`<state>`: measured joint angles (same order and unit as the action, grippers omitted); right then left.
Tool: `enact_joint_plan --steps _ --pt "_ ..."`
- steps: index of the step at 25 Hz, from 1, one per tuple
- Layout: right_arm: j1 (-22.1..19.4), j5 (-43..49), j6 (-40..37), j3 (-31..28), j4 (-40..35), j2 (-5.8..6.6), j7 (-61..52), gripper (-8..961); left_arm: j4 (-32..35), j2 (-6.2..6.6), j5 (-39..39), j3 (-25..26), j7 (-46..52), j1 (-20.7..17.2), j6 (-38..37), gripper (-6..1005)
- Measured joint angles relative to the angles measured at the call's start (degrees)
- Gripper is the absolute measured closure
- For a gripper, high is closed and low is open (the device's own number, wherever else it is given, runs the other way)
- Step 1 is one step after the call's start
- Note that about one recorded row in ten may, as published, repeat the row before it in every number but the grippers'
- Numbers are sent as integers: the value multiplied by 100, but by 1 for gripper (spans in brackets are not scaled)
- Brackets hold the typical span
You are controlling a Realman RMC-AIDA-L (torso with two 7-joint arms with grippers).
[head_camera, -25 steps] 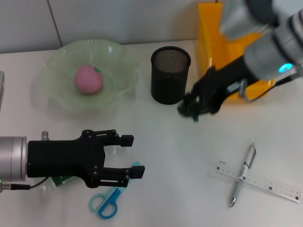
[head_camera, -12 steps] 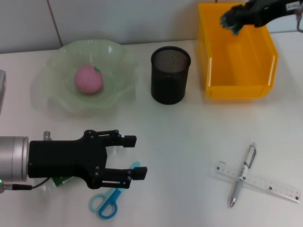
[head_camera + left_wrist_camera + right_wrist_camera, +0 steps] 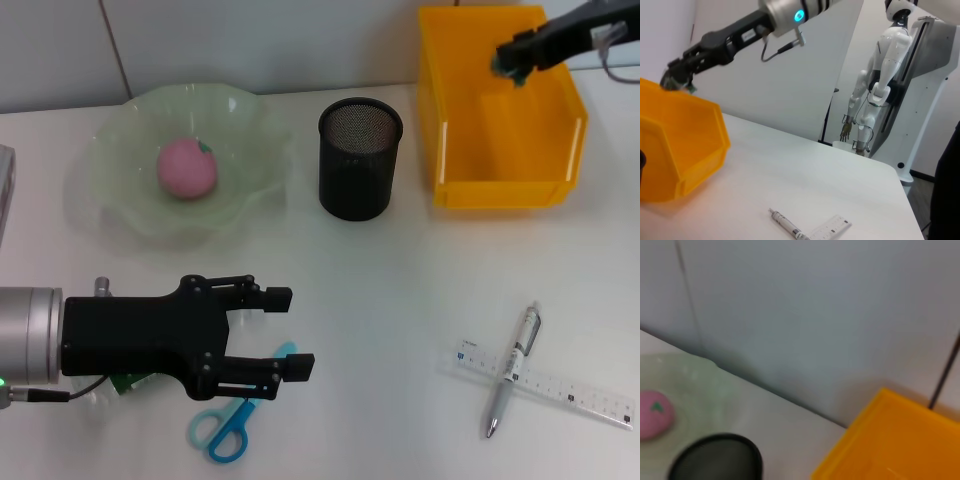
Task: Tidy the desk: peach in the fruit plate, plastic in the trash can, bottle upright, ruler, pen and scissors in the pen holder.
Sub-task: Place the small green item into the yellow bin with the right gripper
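Note:
The pink peach (image 3: 186, 168) lies in the pale green fruit plate (image 3: 120, 215). My right gripper (image 3: 512, 58) hangs over the back of the yellow bin (image 3: 500, 190), shut on a small greenish piece of plastic (image 3: 500, 66); the left wrist view shows it too (image 3: 676, 80). At the front left, my left gripper (image 3: 282, 332) is open well above the blue scissors (image 3: 228, 428). A silver pen (image 3: 512, 368) lies across a clear ruler (image 3: 560, 390) at the front right. The black mesh pen holder (image 3: 360, 160) stands mid-table. Only the bottle's cap (image 3: 100, 286) and green label (image 3: 128, 381) show under my left arm.
The yellow bin (image 3: 675, 150) stands at the back right, close to the pen holder (image 3: 717, 457). A white wall runs behind the table. A white humanoid robot (image 3: 875, 90) stands beyond the table's right end.
My right gripper rose from beside the pen holder and swung back over the yellow bin with the plastic. The left gripper barely moved.

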<state>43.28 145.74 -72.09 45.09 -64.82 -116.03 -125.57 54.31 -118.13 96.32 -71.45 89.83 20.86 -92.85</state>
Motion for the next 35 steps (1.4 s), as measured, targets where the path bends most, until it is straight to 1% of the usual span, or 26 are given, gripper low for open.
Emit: enact_joint_plan --steps 1,3,5,10,15,20,26,31,32,34,35 --pt "0 0 0 0 0 0 0 747 0 0 0 0 0 0 0 209" --pt "51 166 335 94 348 3 -14 709 0 0 0 0 0 -2 0 210" --pt "68 214 441 123 451 3 -16 671 0 0 0 0 0 1 -4 211" --pt "77 223 507 127 480 0 -29 577 0 0 0 0 3 5 -12 214" --pt "70 232 541 125 484 -4 -29 344 0 1 0 0 5 11 -14 216" --pt "42 210 551 122 457 -7 -29 215 0 1 1 0 7 17 -14 219" --pt "27 153 527 87 386 -7 -32 215 0 1 1 0 9 23 -13 222" --pt "-53 -114 399 105 112 -47 -37 214 0 1 2 1 9 23 -13 225" --pt "-119 -311 224 98 -86 -62 -37 214 0 1 2 0 9 23 -13 225" --pt "-151 -438 94 85 -208 -64 -38 214 0 1 1 0 9 23 -13 226" --pt "-240 -722 -171 65 -454 -68 -38 214 0 1 1 1 9 23 -16 227"
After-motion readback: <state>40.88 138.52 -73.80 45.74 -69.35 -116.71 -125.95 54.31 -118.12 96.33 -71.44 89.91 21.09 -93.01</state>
